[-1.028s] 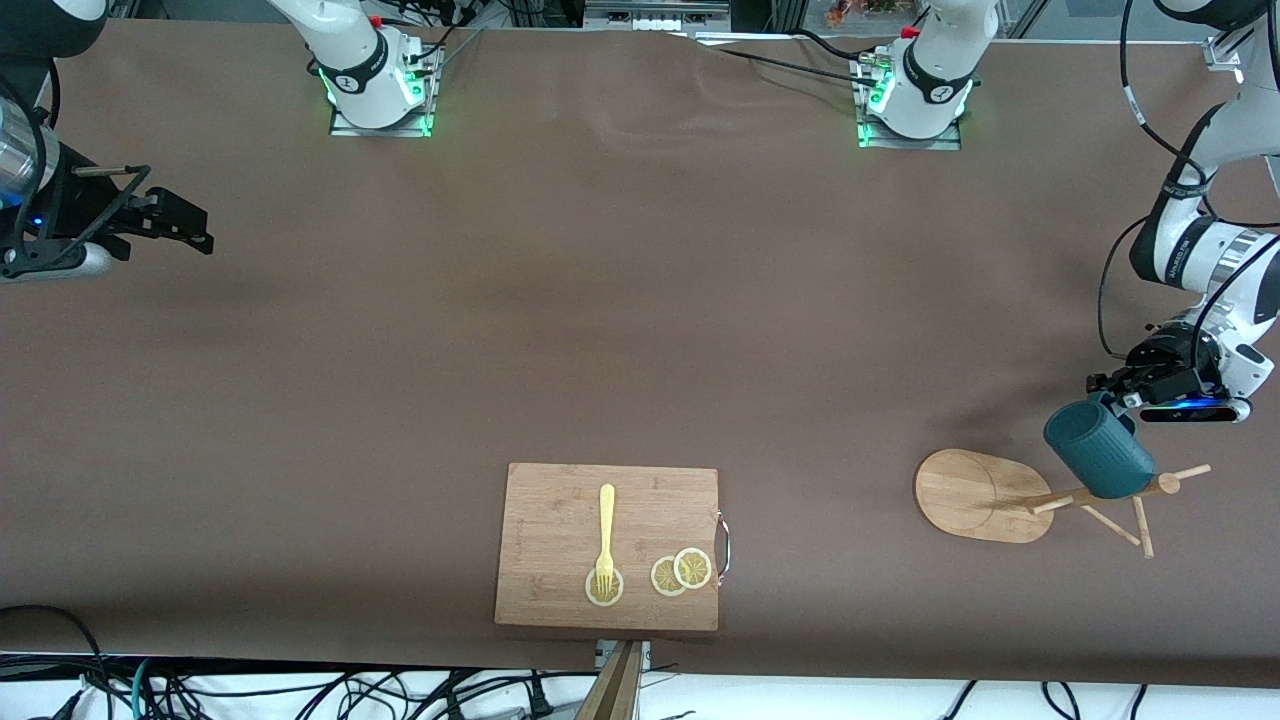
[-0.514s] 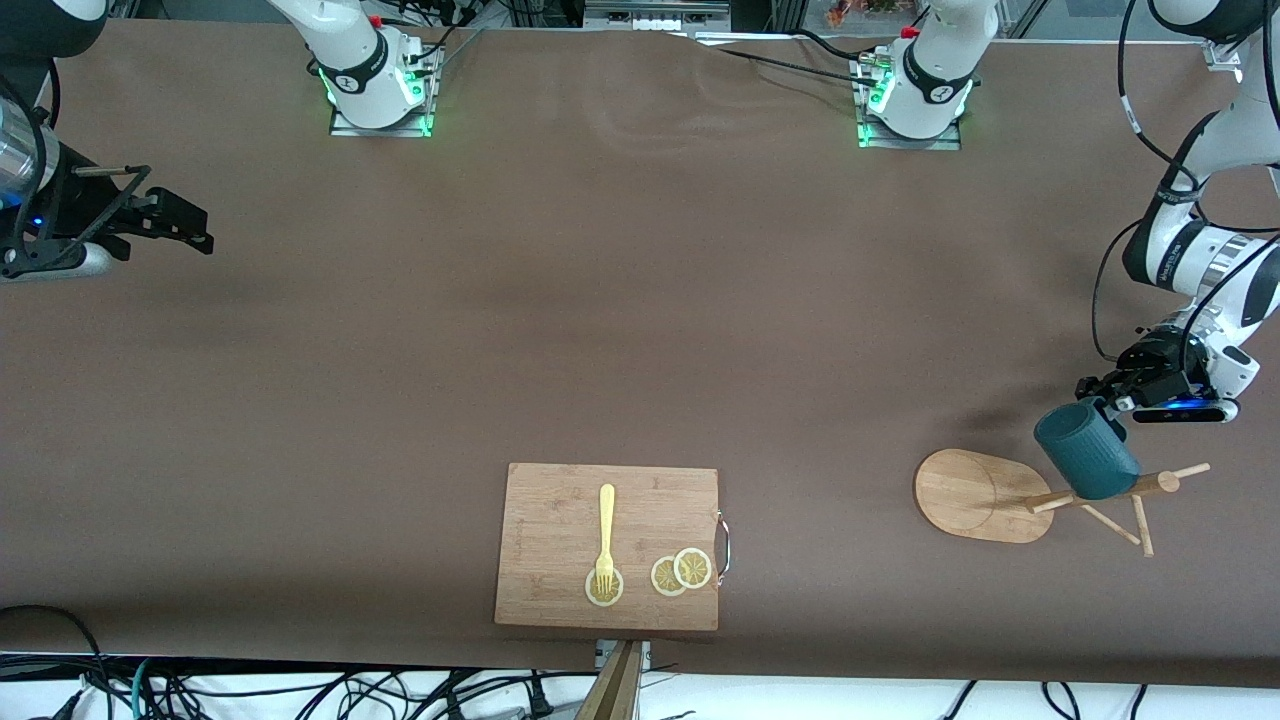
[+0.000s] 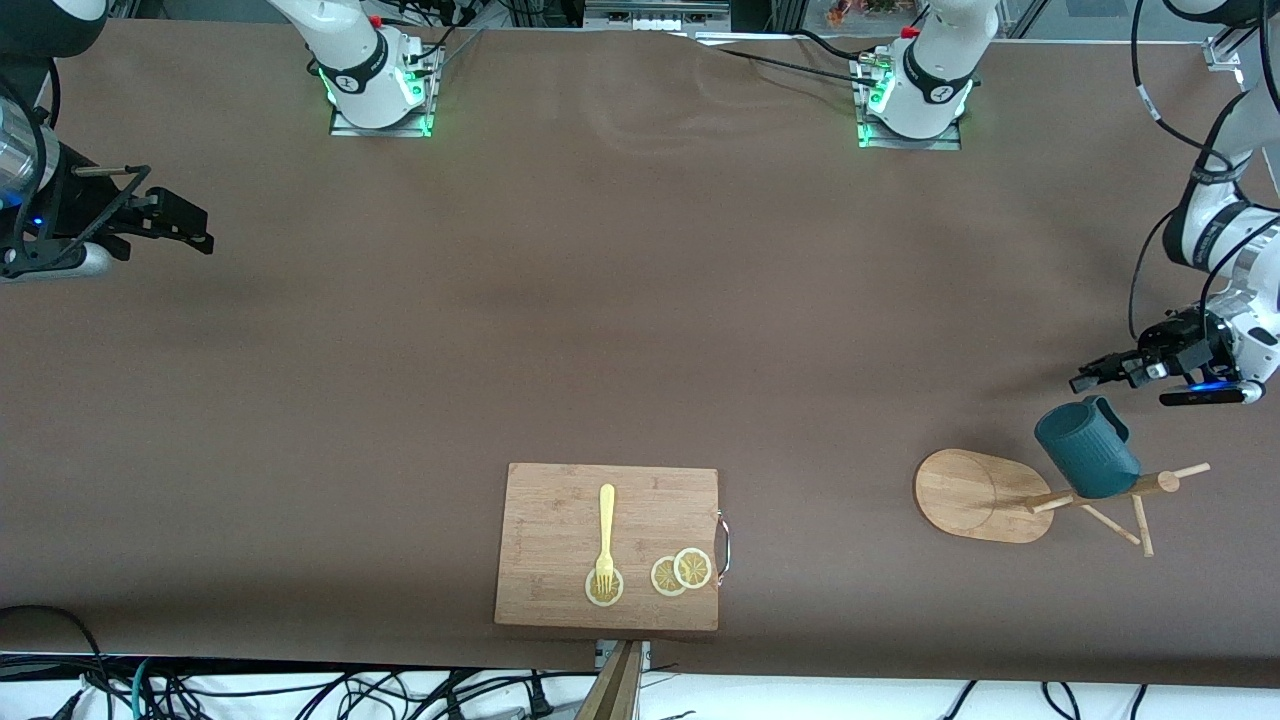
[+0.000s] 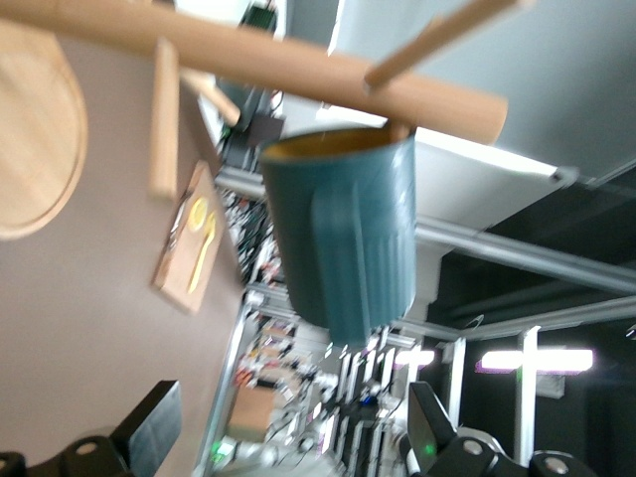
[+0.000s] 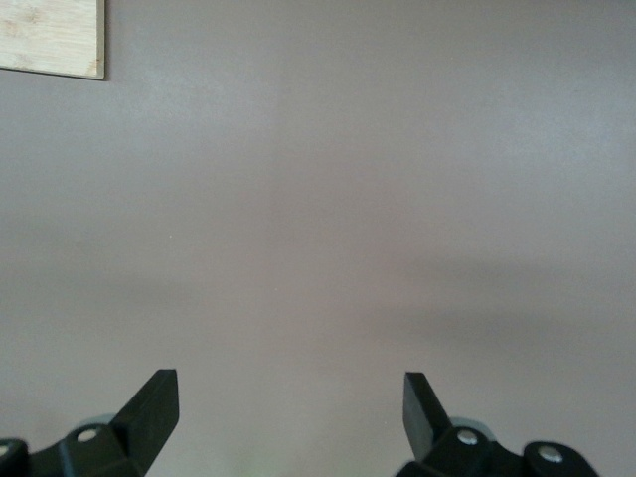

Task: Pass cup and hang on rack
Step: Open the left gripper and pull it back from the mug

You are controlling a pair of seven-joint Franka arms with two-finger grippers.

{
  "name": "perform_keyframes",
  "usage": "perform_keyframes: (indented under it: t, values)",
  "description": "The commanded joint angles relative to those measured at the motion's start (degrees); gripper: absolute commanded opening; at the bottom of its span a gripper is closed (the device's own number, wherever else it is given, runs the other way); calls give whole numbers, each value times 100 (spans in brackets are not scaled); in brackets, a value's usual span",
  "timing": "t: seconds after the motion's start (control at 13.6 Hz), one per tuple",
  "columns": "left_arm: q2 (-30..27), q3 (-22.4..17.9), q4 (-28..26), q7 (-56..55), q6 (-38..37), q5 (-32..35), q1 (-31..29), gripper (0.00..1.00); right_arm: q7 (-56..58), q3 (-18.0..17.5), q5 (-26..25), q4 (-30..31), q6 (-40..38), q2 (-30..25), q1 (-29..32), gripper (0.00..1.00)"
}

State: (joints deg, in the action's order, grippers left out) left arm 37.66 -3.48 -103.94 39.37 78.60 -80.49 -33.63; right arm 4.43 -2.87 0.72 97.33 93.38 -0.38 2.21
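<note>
Cup point(image 3: 1087, 447): hung on a rack point(image 3: 1040, 495) peg, near the table's point(image 3: 640, 300) left-arm end. Left gripper point(image 3: 1090, 378): jaws open, clear of cup. Right gripper point(image 3: 190, 225): open, waiting. No legible writing.

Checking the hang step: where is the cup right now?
In the front view the cup hangs on a peg of the rack at the left arm's end of the table, clear of the open left end effector.
</note>
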Motion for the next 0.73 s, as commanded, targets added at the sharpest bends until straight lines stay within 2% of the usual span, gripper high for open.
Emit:
perform_keyframes:
  t: [0.0,0.29,0.44,0.66]
  values:
    - [-556,-4,-56,89,-125,1040,-64,100,-65,-12,86,-12,-4,-50,7,100]
    - [-1242,-4,14,27,-143,2587,32,100,-65,-12,227,-12,-13,-50,7,100]
    - [-1550,-4,137,10,-117,3361,294,100,-65,-12,227,-12,-13,-50,7,100]
    - [-1796,-30,1013,-812,-81,4529,996,100,-65,-21,227,-12,-13,-50,-1,100]
